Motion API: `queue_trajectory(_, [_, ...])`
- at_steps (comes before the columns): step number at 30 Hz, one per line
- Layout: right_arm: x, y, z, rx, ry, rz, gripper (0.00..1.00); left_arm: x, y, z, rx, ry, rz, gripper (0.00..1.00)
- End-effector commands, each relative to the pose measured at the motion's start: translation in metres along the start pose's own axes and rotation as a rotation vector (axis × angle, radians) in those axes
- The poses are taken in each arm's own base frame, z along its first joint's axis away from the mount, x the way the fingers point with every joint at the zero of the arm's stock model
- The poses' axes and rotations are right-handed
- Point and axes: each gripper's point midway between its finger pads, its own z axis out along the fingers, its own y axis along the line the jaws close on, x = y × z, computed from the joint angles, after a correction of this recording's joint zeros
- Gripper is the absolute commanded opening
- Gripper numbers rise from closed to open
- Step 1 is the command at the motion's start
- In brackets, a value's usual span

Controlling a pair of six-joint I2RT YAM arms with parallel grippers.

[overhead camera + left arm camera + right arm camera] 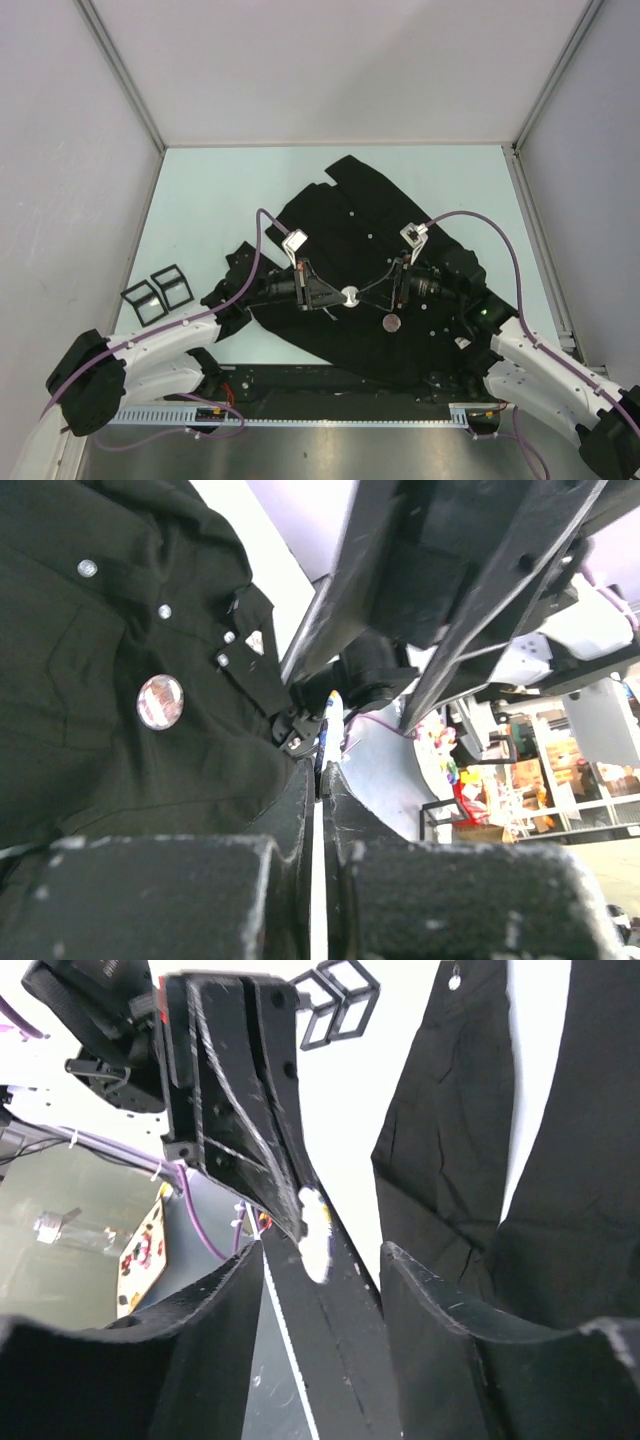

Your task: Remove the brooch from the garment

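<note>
- Garment: black shirt, spread mid-worktop.
- Left gripper: jaws pinching a white disc, apparently the brooch, off the cloth.
- Right gripper: jaws spread, empty.
- Round badge: on the shirt, toward the near edge.
- Step: brooch seemingly freed.
- Next: carry the disc clear of the cloth.

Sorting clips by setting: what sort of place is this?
Likely a lab robot cell: a pale table walled by plain panels, left arm and right arm bolted at its near edge, cluttered shelves beyond in the left wrist view.
</note>
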Motion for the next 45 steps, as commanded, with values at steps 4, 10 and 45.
queue_trajectory(4, [0.007,0.011,0.006,-0.078,0.021,-0.016,0.56,-0.008,-0.021,-0.001,0.093,-0.024,-0.009,0.0])
queue_trajectory(10, [0.004,0.013,0.009,-0.096,0.009,-0.01,0.44,-0.008,-0.022,-0.001,0.096,-0.022,-0.01,0.0])
queue_trajectory(45, [0.015,0.006,0.027,0.012,-0.022,-0.034,0.44,-0.019,-0.006,-0.008,-0.072,-0.064,0.0,0.01])
